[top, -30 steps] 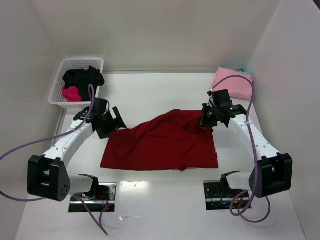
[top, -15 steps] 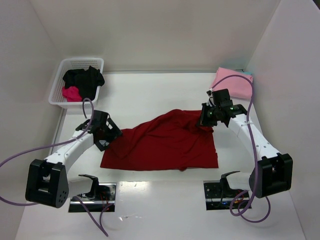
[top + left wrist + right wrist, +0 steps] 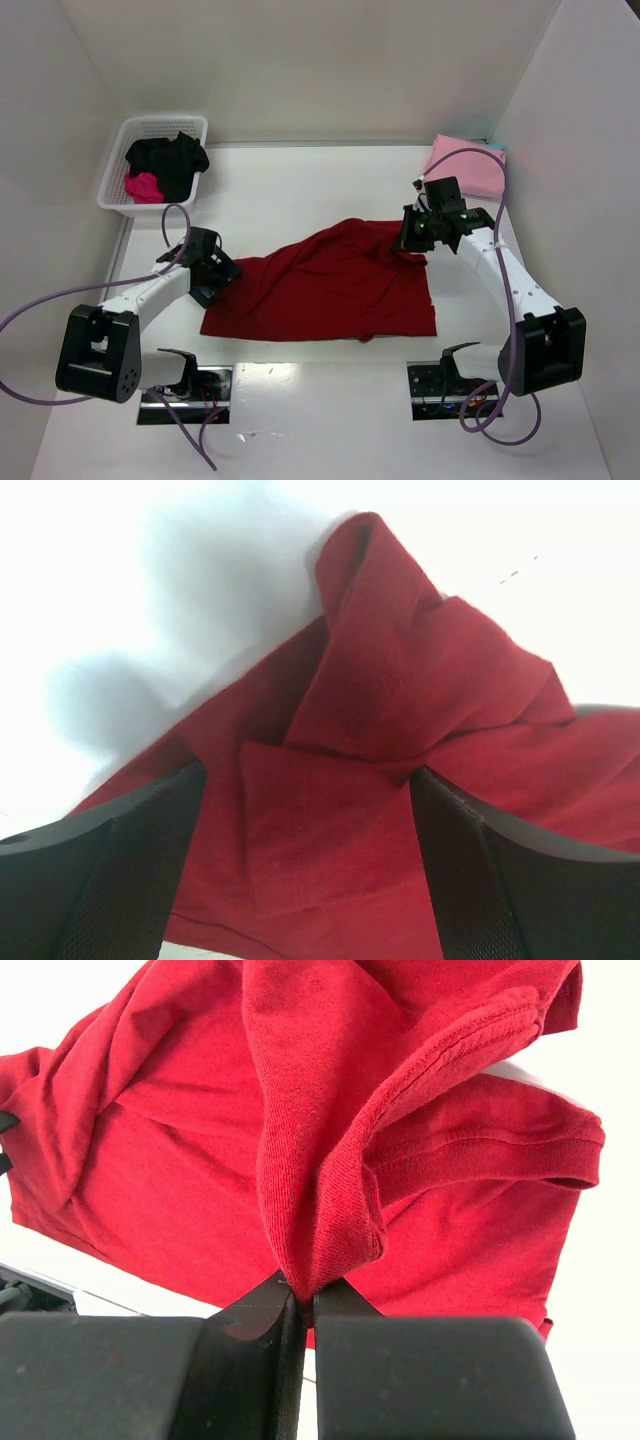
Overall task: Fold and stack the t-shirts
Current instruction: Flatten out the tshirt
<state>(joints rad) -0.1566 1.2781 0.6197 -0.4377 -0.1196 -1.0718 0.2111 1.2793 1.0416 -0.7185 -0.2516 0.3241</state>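
A white plastic basket [image 3: 113,170] with latticed sides stood at the far left corner of the table [image 3: 320,190], close against the left wall [image 3: 50,150]. The table was plain white and slightly glossy, closed in by that wall, a pale back wall [image 3: 320,70] and a right wall [image 3: 590,150] that leaned outward toward the top. Along the near edge lay two shiny metal plates, one on the left [image 3: 218,380] and one on the right [image 3: 420,385], well apart.

The left arm [image 3: 148,293] and right arm [image 3: 508,272] share white links, black joints and bases, purple cables [image 3: 513,320], black fingers [image 3: 100,880].
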